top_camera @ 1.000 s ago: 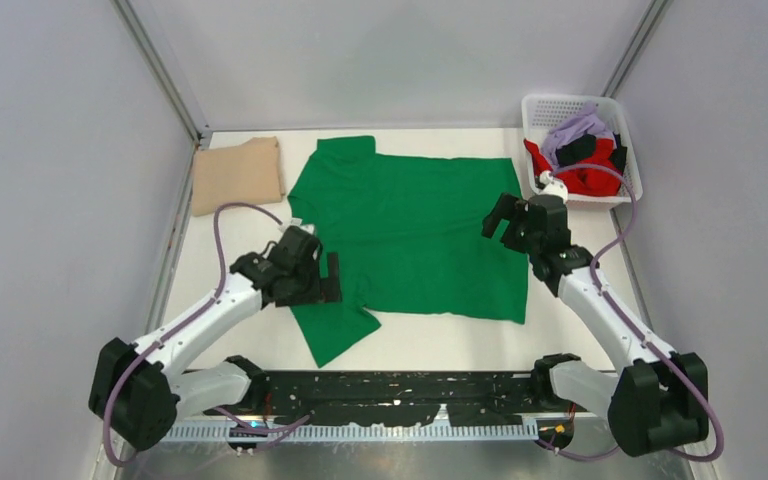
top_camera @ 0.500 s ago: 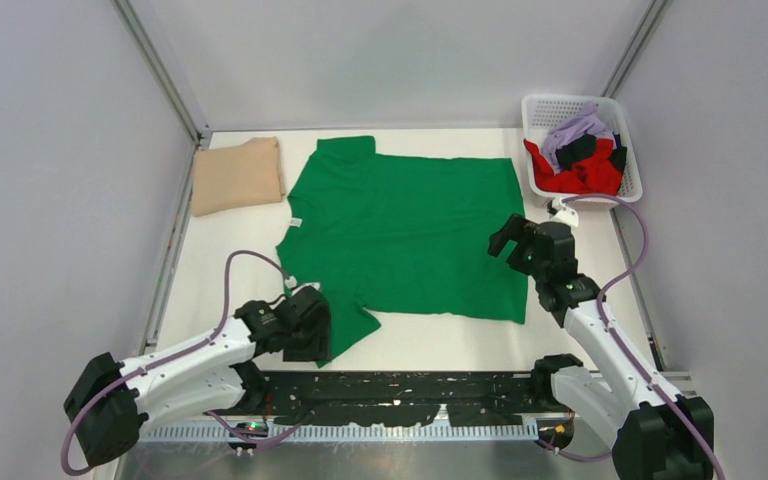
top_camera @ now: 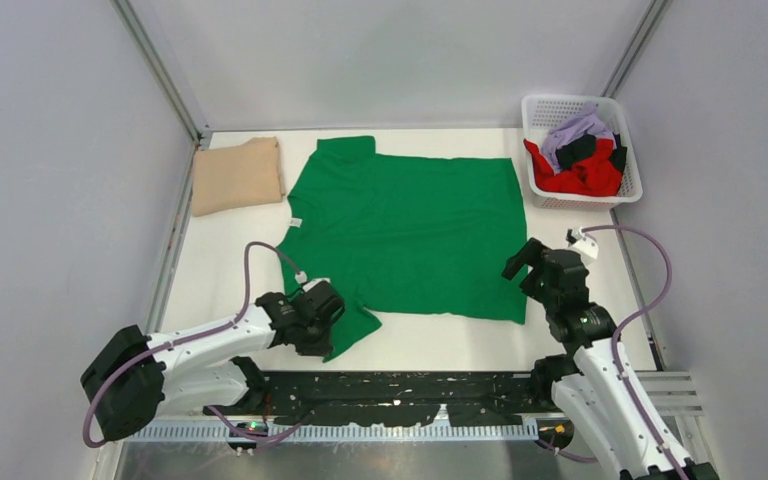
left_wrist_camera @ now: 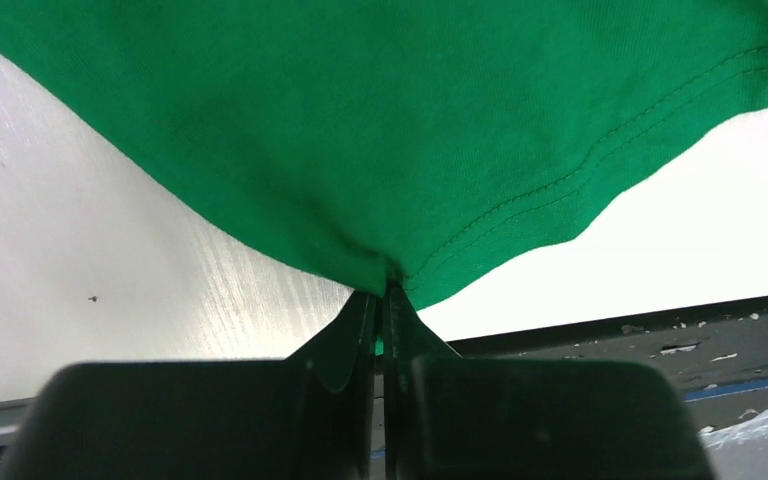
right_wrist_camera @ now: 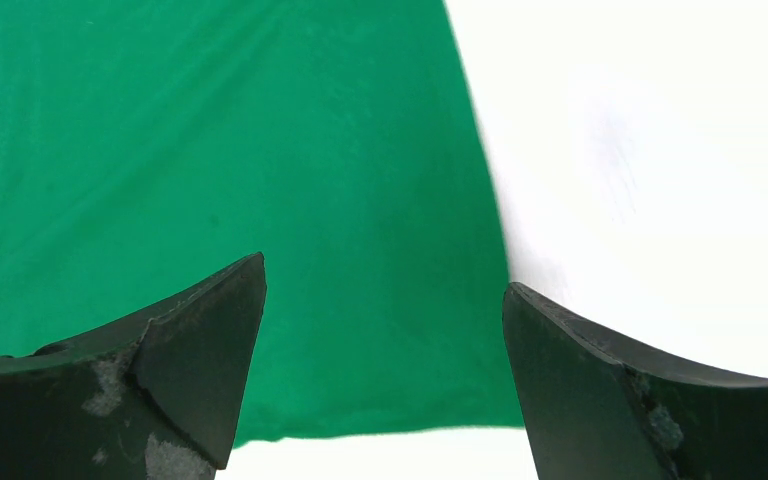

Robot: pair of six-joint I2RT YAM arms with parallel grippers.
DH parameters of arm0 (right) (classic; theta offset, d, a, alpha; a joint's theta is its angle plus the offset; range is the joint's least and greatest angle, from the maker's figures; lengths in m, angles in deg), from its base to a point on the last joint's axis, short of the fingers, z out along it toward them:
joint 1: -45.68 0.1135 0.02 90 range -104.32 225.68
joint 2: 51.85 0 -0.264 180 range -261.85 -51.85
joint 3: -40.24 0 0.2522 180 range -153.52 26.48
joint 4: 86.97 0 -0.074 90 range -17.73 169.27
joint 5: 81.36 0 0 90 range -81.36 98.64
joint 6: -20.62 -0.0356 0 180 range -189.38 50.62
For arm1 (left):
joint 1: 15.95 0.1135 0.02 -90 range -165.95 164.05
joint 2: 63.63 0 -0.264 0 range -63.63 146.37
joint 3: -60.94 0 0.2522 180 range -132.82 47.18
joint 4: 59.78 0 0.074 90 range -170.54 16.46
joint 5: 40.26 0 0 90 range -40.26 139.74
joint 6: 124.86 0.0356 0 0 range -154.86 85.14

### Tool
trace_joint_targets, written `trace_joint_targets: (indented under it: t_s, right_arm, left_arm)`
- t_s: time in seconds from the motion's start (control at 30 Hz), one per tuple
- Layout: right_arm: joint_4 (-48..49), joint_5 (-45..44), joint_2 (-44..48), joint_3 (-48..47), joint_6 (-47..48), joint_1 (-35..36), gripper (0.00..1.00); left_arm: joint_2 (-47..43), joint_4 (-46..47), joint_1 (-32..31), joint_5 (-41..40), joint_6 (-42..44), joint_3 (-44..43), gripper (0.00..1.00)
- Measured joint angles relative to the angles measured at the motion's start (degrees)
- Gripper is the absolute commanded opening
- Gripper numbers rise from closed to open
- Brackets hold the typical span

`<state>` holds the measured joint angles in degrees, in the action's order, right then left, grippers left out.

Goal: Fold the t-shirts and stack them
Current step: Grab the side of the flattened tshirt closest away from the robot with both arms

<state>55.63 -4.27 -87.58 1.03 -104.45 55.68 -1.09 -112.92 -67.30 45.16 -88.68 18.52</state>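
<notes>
- Cloth at my far left: the tan t-shirt (top_camera: 237,176) lies folded at the table's (top_camera: 440,338) far left corner, just beside the green t-shirt's far sleeve and apart from it.
- My left gripper (top_camera: 322,318) sits low near the table's near edge. In its wrist view the fingers (left_wrist_camera: 360,325) are pressed together on the hem of the green t-shirt's near sleeve, and the cloth bunches where they pinch it.
- The green t-shirt (top_camera: 410,225) is spread flat across the middle of the table. Its neck points left, where the small white label (top_camera: 296,222) shows, and its bottom hem is at the right.
- My right gripper (top_camera: 525,262) hangs over the green t-shirt's near right corner, fingers apart and gripping nothing. Between them its wrist view shows green cloth on the left and bare table on the right.
- The white basket (top_camera: 580,199) stands at the far right corner, well apart from both grippers. It holds the lilac t-shirt (top_camera: 575,127), the black t-shirt (top_camera: 580,150) and the red t-shirt (top_camera: 580,180) in a crumpled heap.
</notes>
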Motion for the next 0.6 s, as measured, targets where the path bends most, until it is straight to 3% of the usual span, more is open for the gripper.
trace_joint_targets:
  t_s: [0.23, 0.5, 0.6]
  right_arm:
    - [-14.0, 0.3, 8.8, 1.6, -6.5, 0.0, 0.99]
    - [-17.1, 3.8, 5.7, 6.2, -11.5, 0.0, 0.63]
    - [-15.5, 5.2, 1.6, 7.8, -12.1, 0.0, 0.57]
  left_arm:
    - [0.2, 0.1, -0.2, -0.9, 0.7, -0.3, 0.00]
    - [-5.8, -0.3, -0.2, -1.5, 3.1, 2.5, 0.00]
    - [-8.1, -1.0, -0.2, -1.5, 3.3, 3.3, 0.00]
